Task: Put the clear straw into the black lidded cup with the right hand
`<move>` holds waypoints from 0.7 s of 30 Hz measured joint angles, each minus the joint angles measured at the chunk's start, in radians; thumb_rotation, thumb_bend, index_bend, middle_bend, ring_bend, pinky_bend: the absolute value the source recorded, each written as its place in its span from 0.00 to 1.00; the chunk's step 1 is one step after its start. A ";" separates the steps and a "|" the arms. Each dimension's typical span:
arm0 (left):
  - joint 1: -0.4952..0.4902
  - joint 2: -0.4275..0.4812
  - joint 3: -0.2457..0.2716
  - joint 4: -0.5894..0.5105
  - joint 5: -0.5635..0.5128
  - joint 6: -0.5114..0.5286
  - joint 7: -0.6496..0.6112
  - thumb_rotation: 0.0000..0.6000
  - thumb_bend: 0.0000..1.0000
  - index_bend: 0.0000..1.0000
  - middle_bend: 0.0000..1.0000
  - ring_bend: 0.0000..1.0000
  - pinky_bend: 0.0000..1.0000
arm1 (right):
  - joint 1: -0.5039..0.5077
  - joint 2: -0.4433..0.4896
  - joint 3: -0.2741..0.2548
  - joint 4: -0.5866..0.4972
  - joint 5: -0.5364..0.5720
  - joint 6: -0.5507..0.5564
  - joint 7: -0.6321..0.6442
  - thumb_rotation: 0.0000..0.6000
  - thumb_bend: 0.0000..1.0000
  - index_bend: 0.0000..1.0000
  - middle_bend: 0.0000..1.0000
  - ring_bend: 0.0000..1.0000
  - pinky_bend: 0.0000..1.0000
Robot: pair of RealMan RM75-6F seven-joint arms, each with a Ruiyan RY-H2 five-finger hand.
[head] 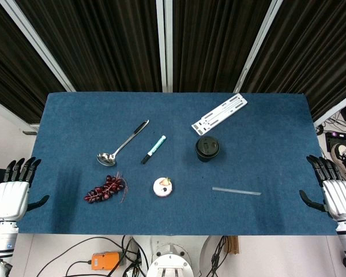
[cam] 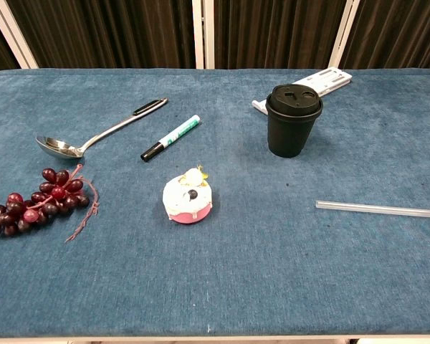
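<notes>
While the right hand (head: 338,196) waits off the table's edge with fingers extended and nothing held, the clear straw (head: 236,191) lies flat on the blue cloth (head: 75,144) near the black lidded cup (head: 207,148), so a pinch may roll it away.

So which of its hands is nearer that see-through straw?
The right hand. It hangs open off the table's right edge, and the clear straw lies on that side, just in front of the black lidded cup. The left hand is across the table.
</notes>
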 measured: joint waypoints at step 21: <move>0.000 -0.015 0.000 0.011 0.003 -0.001 -0.004 1.00 0.08 0.09 0.09 0.03 0.00 | 0.176 -0.159 0.013 -0.189 0.141 -0.324 -0.619 1.00 0.33 0.41 0.15 0.04 0.17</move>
